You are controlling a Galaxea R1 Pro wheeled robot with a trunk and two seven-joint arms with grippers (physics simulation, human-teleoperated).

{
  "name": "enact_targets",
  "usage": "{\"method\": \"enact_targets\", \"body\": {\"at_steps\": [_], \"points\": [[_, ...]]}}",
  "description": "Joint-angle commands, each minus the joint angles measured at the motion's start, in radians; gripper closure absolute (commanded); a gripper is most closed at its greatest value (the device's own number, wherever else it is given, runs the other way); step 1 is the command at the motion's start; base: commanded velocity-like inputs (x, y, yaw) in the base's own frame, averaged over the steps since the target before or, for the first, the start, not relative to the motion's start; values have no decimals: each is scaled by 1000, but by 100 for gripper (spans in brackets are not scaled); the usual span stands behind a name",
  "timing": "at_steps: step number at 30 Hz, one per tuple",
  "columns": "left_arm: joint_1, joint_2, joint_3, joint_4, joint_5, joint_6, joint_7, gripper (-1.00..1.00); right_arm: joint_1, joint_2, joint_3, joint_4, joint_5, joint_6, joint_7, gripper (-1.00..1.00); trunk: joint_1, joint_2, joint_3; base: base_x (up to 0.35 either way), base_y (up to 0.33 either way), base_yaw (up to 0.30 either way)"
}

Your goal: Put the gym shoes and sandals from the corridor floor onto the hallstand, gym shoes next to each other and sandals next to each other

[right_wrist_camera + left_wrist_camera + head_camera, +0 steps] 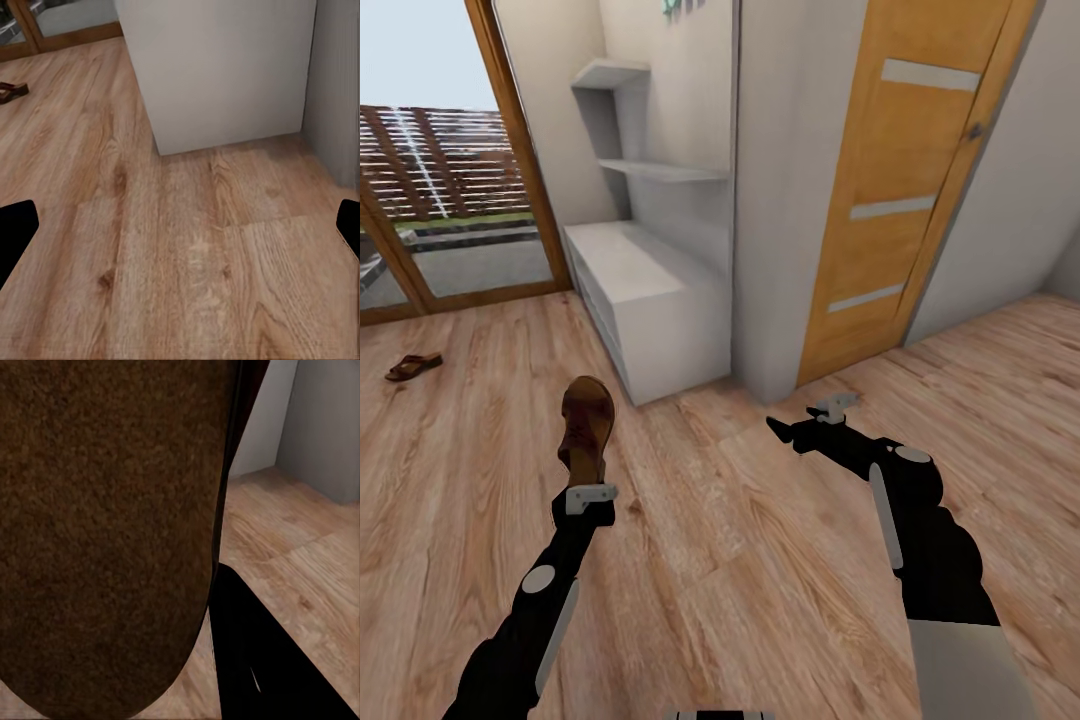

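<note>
One sandal [587, 425] clamped upright in the left gripper [590, 487] near the hallstand [650, 300], second sandal [414, 366] lying well left of it on the corridor floor [740, 560], right gripper [810, 420] spread wide, empty.

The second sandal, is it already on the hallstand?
No, the second sandal lies on the corridor floor, apart from the hallstand.

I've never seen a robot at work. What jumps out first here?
A brown sandal stands upright in the left end effector, held off the wood floor in front of the grey shoe rack. Its mate lies far off by the glass door, and the right end effector hangs open and empty.
</note>
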Motion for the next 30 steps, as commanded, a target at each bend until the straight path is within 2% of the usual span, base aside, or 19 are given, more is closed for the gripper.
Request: {"method": "enact_targets", "body": {"at_steps": [1,20,30], "points": [[0,-1,2,-1,-11,0,-2,100,-1,1,-3,-1,10,2,10,-100,0,0,-1,335,-144,0],[6,-1,2,-19,-9,11,-2,100,-1,1,-3,0,10,3,10,-100,0,0,-1,330,-28,0],[6,-1,2,-19,-9,9,-3,100,-1,1,-3,2,10,3,10,-100,0,0,-1,56,0,44]]}}
